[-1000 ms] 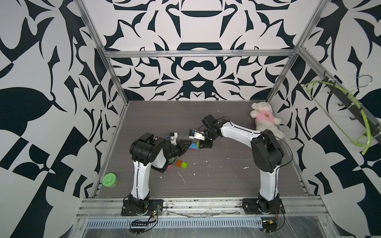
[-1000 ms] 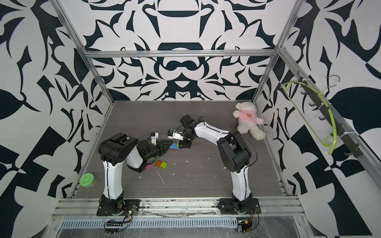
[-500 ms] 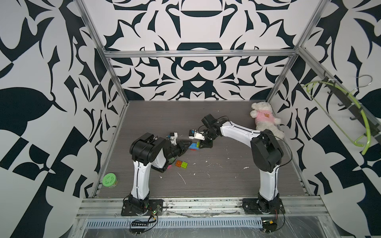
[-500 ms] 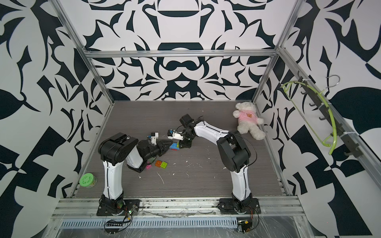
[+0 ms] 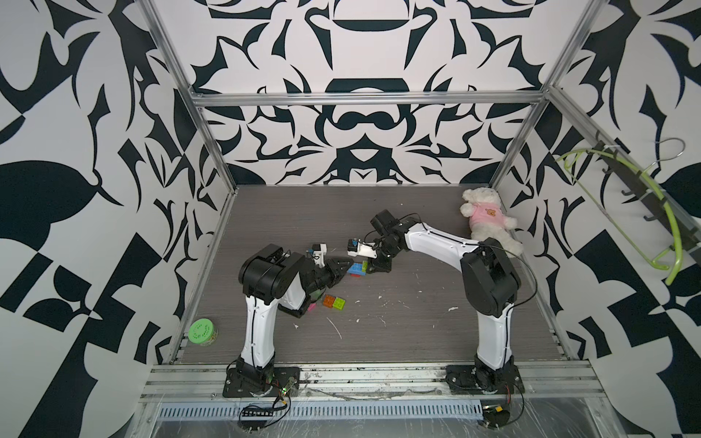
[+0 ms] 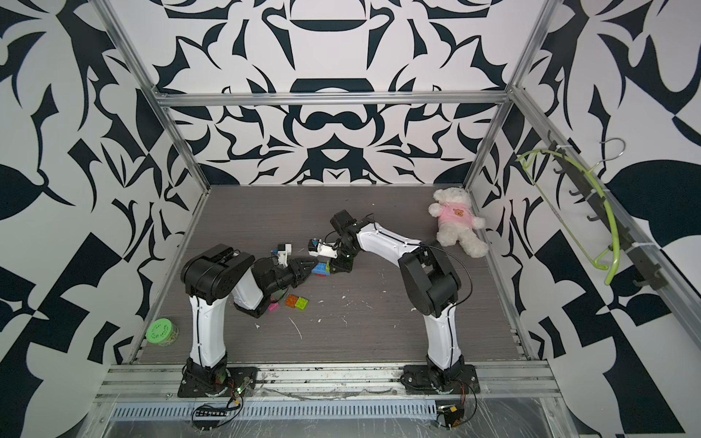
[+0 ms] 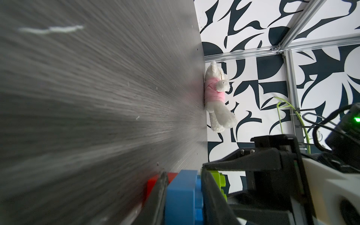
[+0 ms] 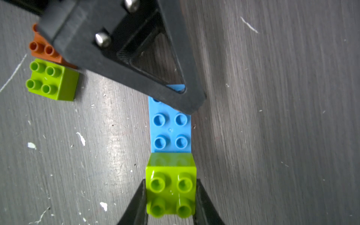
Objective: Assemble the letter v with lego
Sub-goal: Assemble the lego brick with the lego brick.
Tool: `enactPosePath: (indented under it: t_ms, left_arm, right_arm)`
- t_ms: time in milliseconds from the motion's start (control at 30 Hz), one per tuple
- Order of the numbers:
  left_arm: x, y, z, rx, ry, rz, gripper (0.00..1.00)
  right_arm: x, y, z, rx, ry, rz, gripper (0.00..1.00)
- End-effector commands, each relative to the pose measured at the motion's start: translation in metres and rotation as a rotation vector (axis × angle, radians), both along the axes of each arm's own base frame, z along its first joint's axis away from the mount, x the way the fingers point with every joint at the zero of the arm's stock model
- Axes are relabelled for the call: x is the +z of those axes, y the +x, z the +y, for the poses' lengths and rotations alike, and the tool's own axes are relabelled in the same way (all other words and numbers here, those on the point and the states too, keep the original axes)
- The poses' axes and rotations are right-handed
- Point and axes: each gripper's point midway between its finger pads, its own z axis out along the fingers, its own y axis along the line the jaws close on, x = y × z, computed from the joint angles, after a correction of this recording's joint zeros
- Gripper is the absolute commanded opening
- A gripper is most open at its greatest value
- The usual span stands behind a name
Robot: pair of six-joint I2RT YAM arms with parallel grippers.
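Evidently the step in hand was seating a green brick (image 8: 171, 192) on one end of the blue brick (image 8: 170, 130). The left claw (image 7: 184, 176) was closed on the blue brick's opposite end, with a red brick (image 7: 153, 180) showing beneath it. The right claw (image 8: 171, 183) was closed on the green brick's sides. Full seating could not be confirmed.

Recommended: press straight down with the studs aligned, while the left claw braces the blue brick flat against tipping or twisting.

This cluster lay mid-table (image 5: 417, 330) between the arms. An orange brick (image 8: 41, 48) and a spare green brick (image 8: 50, 81) lay touching near the left arm, with a pink brick (image 6: 273, 306) just beside them.

One container was noted, a jar (image 5: 206, 341) at the table's front left edge with its green lid on. Its contents could not be made out.
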Motion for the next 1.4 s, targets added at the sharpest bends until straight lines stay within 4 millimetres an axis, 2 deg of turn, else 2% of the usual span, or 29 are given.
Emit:
enactPosePath:
  t_ms: [0,133,300,533,767,933,1033,1067,1100,1200,1267,1367]
  left_arm:
    - [-0.037,-0.007,0.005,-0.007,0.065,0.097,0.14]
    - [-0.037,-0.006,0.005,-0.007,0.064,0.096,0.14]
    - [-0.041,-0.006,0.004,-0.009,0.064,0.106,0.14]
    - [-0.040,-0.007,0.003,-0.017,0.067,0.096,0.13]
    - [-0.045,-0.011,0.006,-0.015,0.091,0.092,0.10]
    - [-0.047,-0.010,0.006,-0.018,0.089,0.100,0.10]
    - [-0.045,-0.010,0.006,-0.016,0.090,0.092,0.11]
    - [-0.045,-0.011,0.006,-0.016,0.090,0.092,0.10]
    - [-0.044,-0.011,0.006,-0.017,0.089,0.093,0.11]
    - [-0.045,-0.011,0.006,-0.018,0.089,0.095,0.10]
    - [-0.046,-0.011,0.006,-0.017,0.089,0.098,0.10]
    - [-0.046,-0.011,0.006,-0.015,0.089,0.099,0.11]
  right_arm:
    - [-0.021,-0.002,-0.010,-0.019,-0.087,0.018,0.00]
    - [-0.021,-0.001,-0.015,-0.030,-0.103,0.009,0.00]
    - [-0.028,-0.004,-0.010,-0.017,-0.100,0.016,0.00]
    - [-0.020,-0.006,0.002,-0.005,-0.115,0.029,0.00]
    - [-0.022,-0.003,-0.004,-0.082,-0.160,0.046,0.00]
    - [-0.020,-0.007,0.004,-0.097,-0.125,0.089,0.00]
    - [-0.019,-0.002,0.007,-0.119,-0.106,0.076,0.00]
    - [-0.018,0.001,0.007,-0.127,-0.104,0.063,0.02]
    - [-0.016,0.002,0.009,-0.129,-0.095,0.055,0.15]
    - [0.000,0.011,0.015,-0.163,-0.049,0.023,0.38]
    - [0.014,0.016,0.022,-0.174,0.000,-0.002,0.45]
    - [0.035,0.020,0.030,-0.182,0.074,-0.029,0.49]
